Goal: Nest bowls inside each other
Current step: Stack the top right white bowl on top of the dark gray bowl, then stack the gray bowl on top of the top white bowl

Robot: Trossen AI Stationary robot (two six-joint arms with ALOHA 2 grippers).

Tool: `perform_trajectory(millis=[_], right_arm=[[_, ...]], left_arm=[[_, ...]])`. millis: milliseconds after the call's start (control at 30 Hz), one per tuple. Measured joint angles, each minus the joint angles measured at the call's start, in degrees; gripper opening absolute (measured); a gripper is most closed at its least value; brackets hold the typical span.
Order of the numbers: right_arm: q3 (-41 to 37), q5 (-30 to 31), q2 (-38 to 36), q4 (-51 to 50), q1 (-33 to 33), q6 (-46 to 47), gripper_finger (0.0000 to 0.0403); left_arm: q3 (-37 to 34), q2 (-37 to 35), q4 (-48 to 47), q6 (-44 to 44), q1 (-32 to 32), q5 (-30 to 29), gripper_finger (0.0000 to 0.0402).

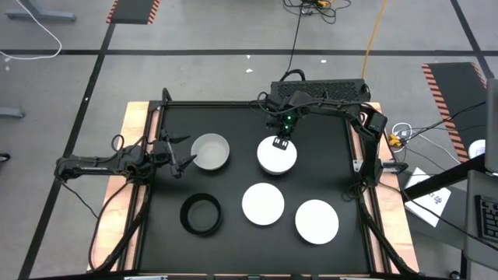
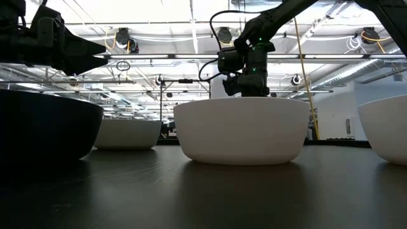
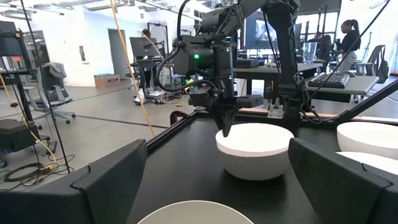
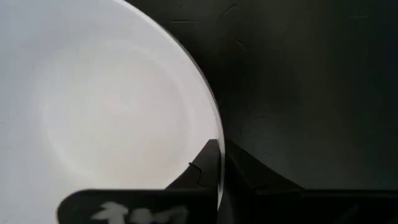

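Note:
Five bowls stand on their bases on the black table. A light grey bowl (image 1: 210, 152) is left of centre, and a white bowl (image 1: 277, 158) stands beside it. Two more white bowls (image 1: 263, 204) (image 1: 317, 221) sit nearer, and a black bowl (image 1: 201, 214) is at near left. A sixth bowl does not show. My right gripper (image 1: 281, 143) is shut on the far rim of the white bowl (image 3: 255, 149). My left gripper (image 1: 185, 154) is open, just left of the grey bowl (image 3: 196, 211), touching nothing. My right gripper holds the white bowl by its far rim (image 4: 219, 165). The rim is pinched with one finger (image 4: 202, 168) inside the bowl and the other (image 4: 249, 171) outside. The fingers come from above, pointing down. The bowl sits upright with its base (image 3: 255, 176) on the table.
A black frame (image 1: 233, 104) borders the mat, with wooden edges (image 1: 128, 132) outside it. In the low view the nearer white bowl (image 2: 241, 130) hides the held one. Open mat lies along the far left (image 1: 194, 120) and far right (image 1: 331, 148).

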Motion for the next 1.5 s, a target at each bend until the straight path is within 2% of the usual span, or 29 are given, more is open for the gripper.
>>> perform_trajectory(millis=[333, 833, 967, 1100, 1367, 1500], right_arm=[[-0.17, 0.81, 0.28, 0.09, 0.13, -1.69, 0.0047], [-0.12, 0.32, -0.2, 4.06, 0.15, -3.39, 0.0175], [-0.09, -1.97, -1.72, 6.07, 0.15, -3.98, 0.0199], [-0.09, -3.12, -4.3, 9.79, 0.17, -4.65, 0.0213], [-0.04, -13.46, -11.06, 20.67, 0.63, -4.84, 0.0218], [-0.04, -14.75, -14.17, 22.83, 1.95, -5.27, 0.0218]], left_arm=[[0.0, 0.01, 0.0, 0.03, 0.0, 0.0, 0.0395], [0.0, 0.01, -0.02, 0.03, 0.0, 0.0, 0.0395], [0.0, 0.01, -0.04, 0.07, -0.01, 0.0, 0.0395], [0.0, 0.01, -0.11, 0.05, 0.01, 0.0, 0.0395], [0.0, -0.01, -0.17, 0.05, -0.01, 0.0, 0.0395], [0.0, 0.0, -0.12, 0.05, 0.0, -0.1, 0.0395]])
